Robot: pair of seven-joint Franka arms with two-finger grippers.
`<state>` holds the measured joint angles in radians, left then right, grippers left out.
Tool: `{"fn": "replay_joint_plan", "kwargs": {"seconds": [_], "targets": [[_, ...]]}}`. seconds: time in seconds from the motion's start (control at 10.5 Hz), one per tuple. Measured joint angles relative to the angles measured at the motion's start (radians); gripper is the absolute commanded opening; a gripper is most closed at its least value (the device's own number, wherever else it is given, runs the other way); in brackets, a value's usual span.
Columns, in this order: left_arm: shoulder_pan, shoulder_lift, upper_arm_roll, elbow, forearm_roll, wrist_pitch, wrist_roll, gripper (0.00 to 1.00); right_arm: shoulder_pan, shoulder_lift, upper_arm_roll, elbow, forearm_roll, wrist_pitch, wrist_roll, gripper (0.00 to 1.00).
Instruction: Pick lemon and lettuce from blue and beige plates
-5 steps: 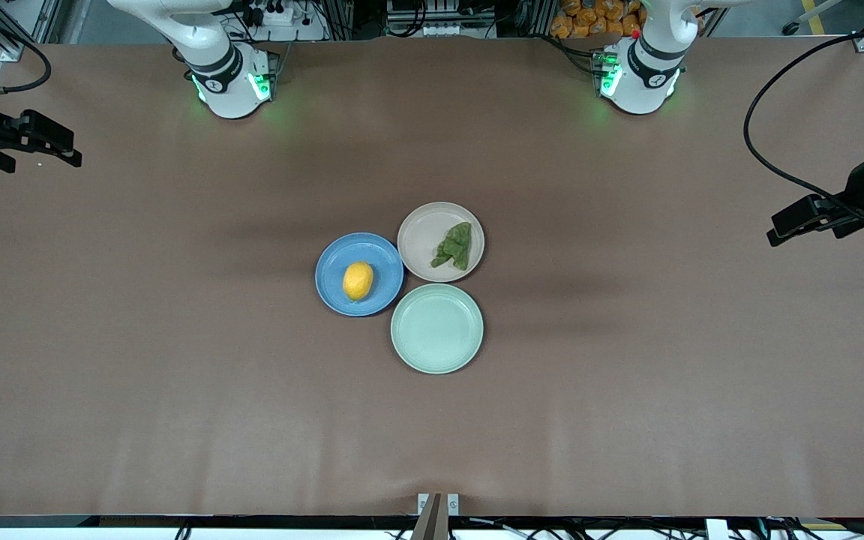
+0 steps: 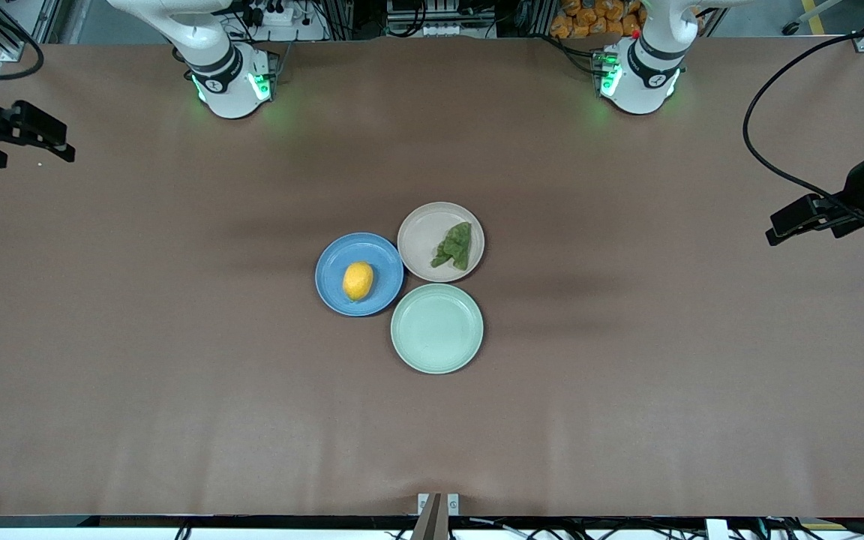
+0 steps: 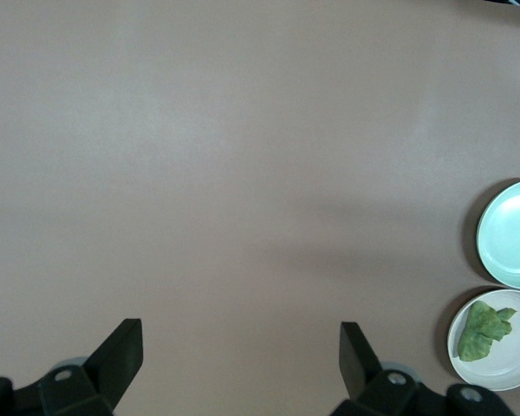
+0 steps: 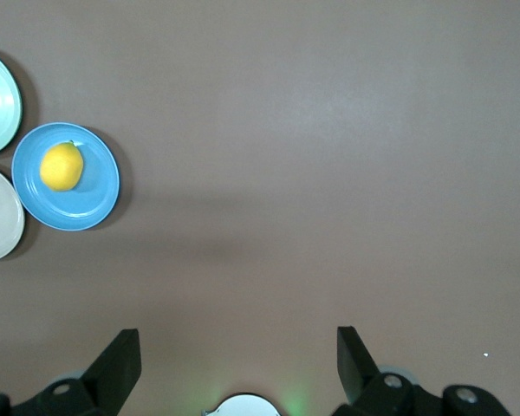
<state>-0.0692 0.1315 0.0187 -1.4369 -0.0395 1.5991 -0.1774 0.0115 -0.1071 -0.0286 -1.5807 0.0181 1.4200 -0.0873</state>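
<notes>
The lemon [image 2: 358, 280] lies on the blue plate [image 2: 334, 262] at mid-table. The lettuce [image 2: 455, 246] lies on the beige plate [image 2: 421, 232], which touches the blue one. My right gripper [image 2: 70, 146] is open and empty, up over bare table at the right arm's end. My left gripper [image 2: 771, 231] is open and empty, up over bare table at the left arm's end. The right wrist view shows the open gripper [image 4: 238, 351], the lemon [image 4: 61, 165] and the blue plate [image 4: 91, 204]. The left wrist view shows the open gripper [image 3: 240, 347], the lettuce [image 3: 484, 331] and the beige plate [image 3: 511, 368].
An empty mint-green plate [image 2: 436, 328] sits against both plates, nearer to the front camera; it also shows in the left wrist view [image 3: 511, 234]. The two arm bases [image 2: 229, 82] stand along the table's edge away from the front camera. A black cable [image 2: 758, 150] loops above the left arm's end.
My right gripper has shifted slightly toward the robots' edge of the table. The left gripper, the plates, the lemon and the lettuce have not moved.
</notes>
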Motion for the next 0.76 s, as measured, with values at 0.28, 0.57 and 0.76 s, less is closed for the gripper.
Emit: {"fn": "replay_joint_plan", "kwargs": {"seconds": [0.28,0.57,0.76], "targets": [[-0.002,0.002,-0.004,-0.007,-0.017,-0.008,0.005,1.0,0.0,-0.051,0.0,0.001,0.0,0.0,0.0,1.0],[-0.013,0.007,-0.025,-0.016,-0.02,-0.009,0.006,1.0,0.0,-0.067,0.002,0.0,0.0,0.027,0.0,1.0],[-0.011,0.017,-0.024,-0.023,-0.02,-0.012,0.009,1.0,0.002,-0.067,0.008,0.0,0.001,0.042,0.0,1.0]]}}
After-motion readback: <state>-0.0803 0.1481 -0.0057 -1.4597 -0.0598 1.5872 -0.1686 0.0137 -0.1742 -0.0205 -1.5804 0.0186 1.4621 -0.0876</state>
